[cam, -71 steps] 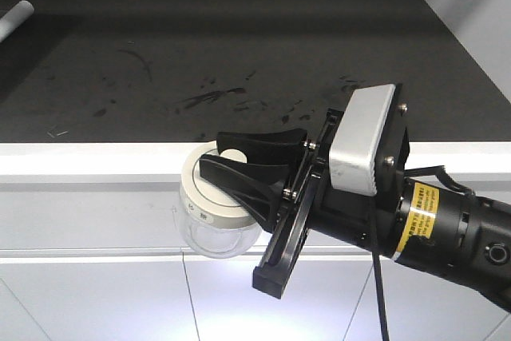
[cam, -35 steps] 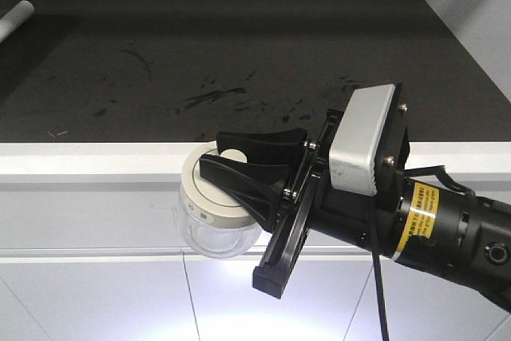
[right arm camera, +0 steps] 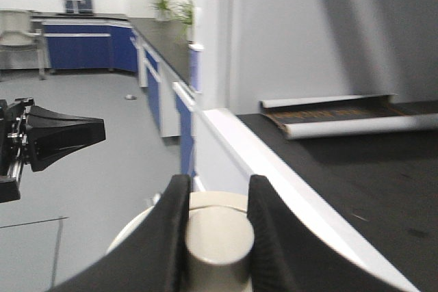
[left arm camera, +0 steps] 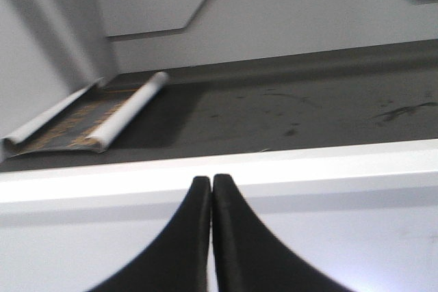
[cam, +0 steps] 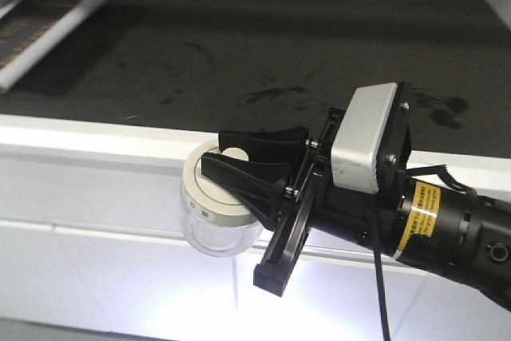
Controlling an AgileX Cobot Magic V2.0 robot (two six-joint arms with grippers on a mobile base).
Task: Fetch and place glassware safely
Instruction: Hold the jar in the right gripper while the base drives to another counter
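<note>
Small squat jar (cam: 215, 233) of clear glass, smooth cream-white lid (cam: 206, 197), pinched only by the round knob (right arm camera: 219, 244) in the right claw (cam: 215, 152). Held in the air just off the white front edge (cam: 96, 129) of the tabletop (cam: 239, 53), not yet over it. Likely hazards: slick knob slipping from the black curved fingers, lid parting from glass body, a knock against that hard edge. Dark matte top, scuffed. Left claw (left arm camera: 211, 182) pressed closed, empty.
</note>
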